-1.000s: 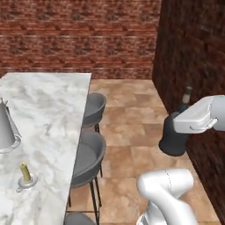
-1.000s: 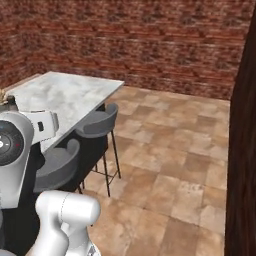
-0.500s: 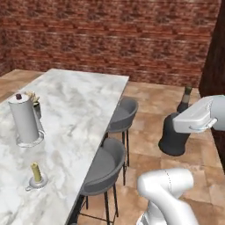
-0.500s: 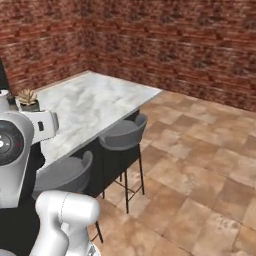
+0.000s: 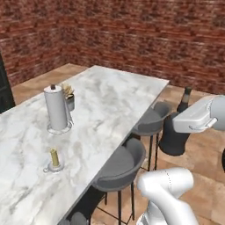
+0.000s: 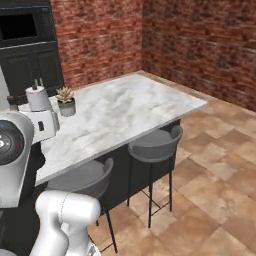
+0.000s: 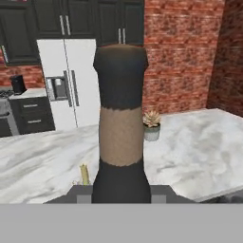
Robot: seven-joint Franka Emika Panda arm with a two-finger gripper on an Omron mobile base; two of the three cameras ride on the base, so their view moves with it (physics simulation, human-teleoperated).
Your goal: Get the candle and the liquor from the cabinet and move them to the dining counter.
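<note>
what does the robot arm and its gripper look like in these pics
The arm is glossy white, built of rounded tubular links that swell at the joints. A round dark grey cap with small pale markings closes one joint. The hand is a pale grey-white block. No loose cables show.

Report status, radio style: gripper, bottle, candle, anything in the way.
Gripper shut on the bottle, off the counter edge. Candle already on counter. Stools and paper towel roll near the drop zone.
</note>
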